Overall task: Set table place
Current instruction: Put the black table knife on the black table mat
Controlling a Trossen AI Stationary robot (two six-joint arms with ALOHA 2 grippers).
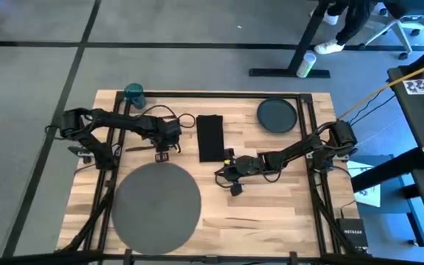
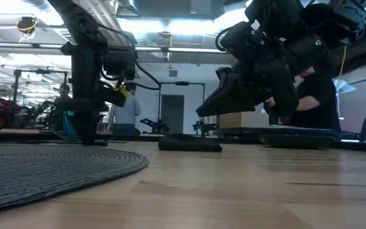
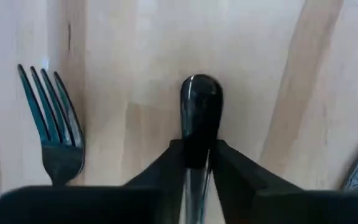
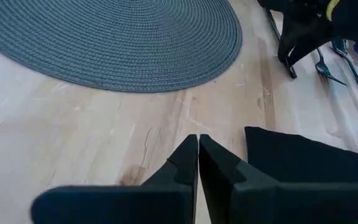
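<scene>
While the large round grey mat (image 1: 156, 202) is lying on the near-left part of the light wood table (image 1: 271, 213), the rest of the place setting is sitting scattered along the far side. The left gripper (image 3: 197, 163) is hanging just beyond the mat's far edge, and its fingers are pinching a knife (image 3: 200, 112), whose handle is pointing away over the bare planks. A fork (image 3: 51, 127) is lying on the wood just beside the knife, apart from it, with its tines pointing the same way as the knife's handle. In the overhead view that gripper (image 1: 162, 153) is showing between the mat and the black napkin (image 1: 210, 137), which is lying flat near the middle of the table's far half. The teal cup (image 1: 134, 93) is standing at the far-left edge, and the dark round plate (image 1: 277, 115) is sitting far right, well apart from the mat.

The right gripper (image 4: 197, 163) is hovering low over the wood with its two fingers pressed together on nothing, the napkin's (image 4: 303, 158) edge just beside it and the mat (image 4: 117, 43) farther off. From above, this gripper (image 1: 230, 180) is sitting near the napkin's closest corner, to the right of the mat.
</scene>
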